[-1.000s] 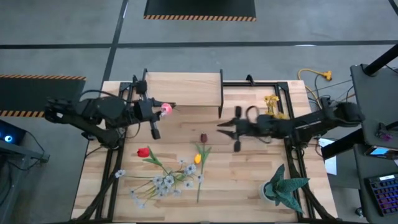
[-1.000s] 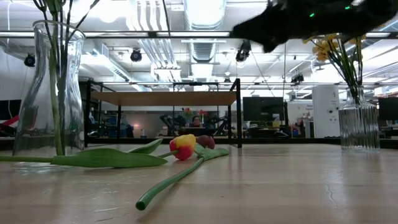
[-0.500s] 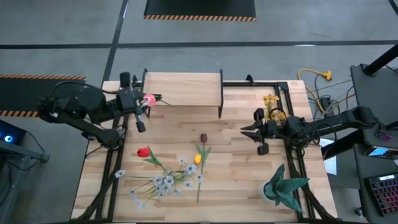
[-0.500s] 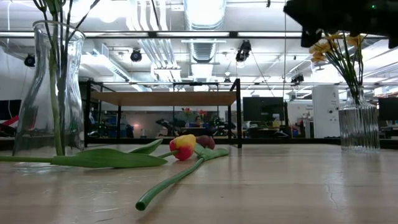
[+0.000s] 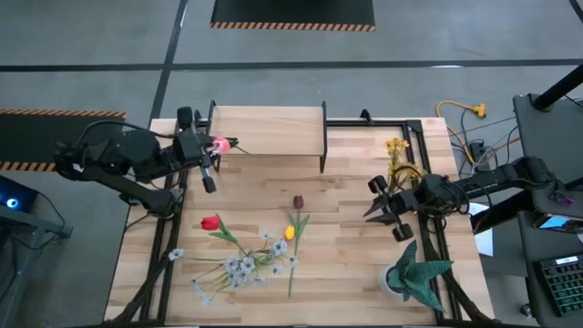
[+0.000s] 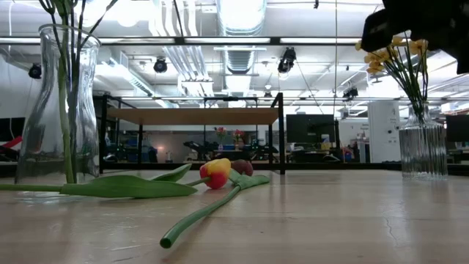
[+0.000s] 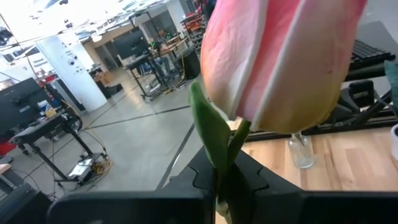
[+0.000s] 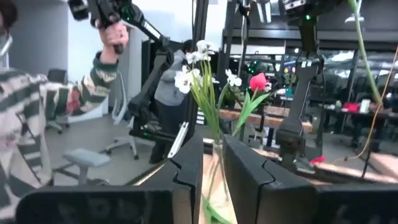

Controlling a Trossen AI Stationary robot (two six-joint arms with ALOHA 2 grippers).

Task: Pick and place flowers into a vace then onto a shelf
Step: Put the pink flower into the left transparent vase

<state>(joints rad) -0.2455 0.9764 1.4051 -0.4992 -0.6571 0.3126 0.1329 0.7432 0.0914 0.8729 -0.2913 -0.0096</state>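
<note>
Pink tulip (image 5: 219, 144) clamped by its stem in left gripper (image 5: 208, 155), held by the shelf's (image 5: 268, 130) left end, above the table (image 5: 355, 273). Yellow bunch (image 5: 397, 148) already in a vase at right edge; some stems stand in the big vase (image 6: 58, 103). Left to do: maroon and yellow tulips lie flat mid-table; no vase on the shelf yet. Right gripper (image 5: 386, 211) near the bunch, fingers a narrow gap apart, nothing held
</note>
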